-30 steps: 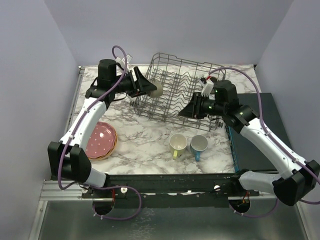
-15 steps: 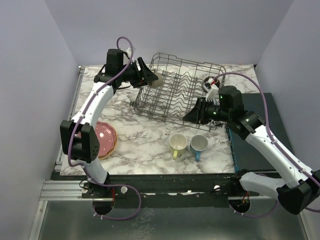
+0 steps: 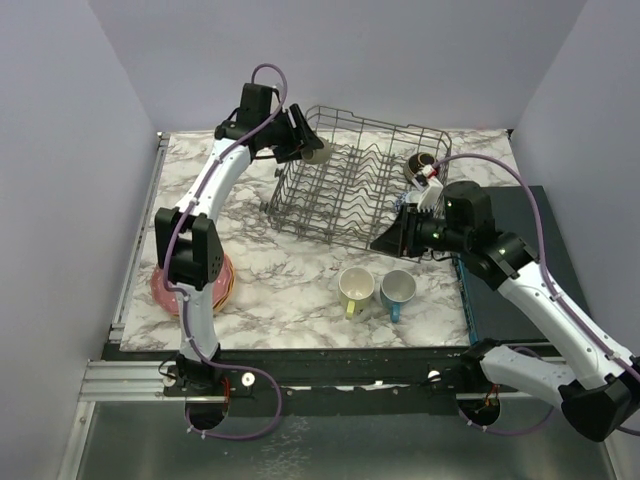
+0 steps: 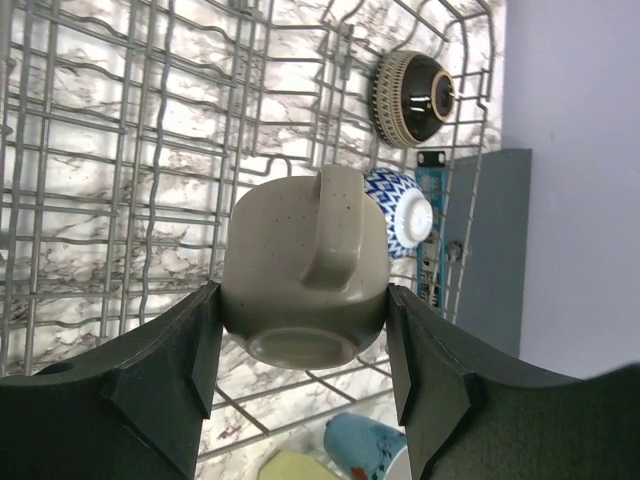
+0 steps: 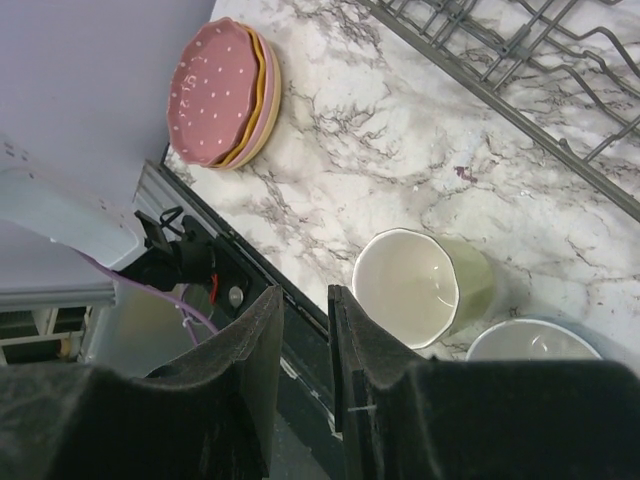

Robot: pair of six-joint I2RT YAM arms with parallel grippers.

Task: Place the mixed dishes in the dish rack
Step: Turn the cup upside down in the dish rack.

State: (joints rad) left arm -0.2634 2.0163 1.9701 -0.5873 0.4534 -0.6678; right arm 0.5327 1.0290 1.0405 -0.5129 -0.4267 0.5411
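The left gripper (image 4: pixel 305 300) is closed around the grey-beige mug (image 4: pixel 305 285), one finger pressed against each side of its body, with the handle facing the wrist camera and the base turned back toward the gripper. In the top view this mug (image 3: pixel 318 152) hangs over the far-left corner of the dish rack (image 3: pixel 360 190); whether it touches the wires cannot be told. Inside the rack, at its far-right corner, the dark brown bowl (image 4: pixel 412 85) lies tipped against the wires, and the blue-white patterned bowl (image 4: pixel 400 212) sits on the same right side, a little nearer. The right gripper (image 5: pixel 305 300) hovers over the near-right corner of the rack, its fingers drawn almost together with only a thin slit between them and nothing held. On the marbled desk (image 3: pixel 290 270), just in front of the rack's near edge, the pale yellow mug (image 3: pixel 355 287) and the blue mug (image 3: pixel 398 290) stand upright side by side. Well to the left of the rack and nearer than it, a stack of plates (image 5: pixel 220 95) rests with a pink dotted one on top.
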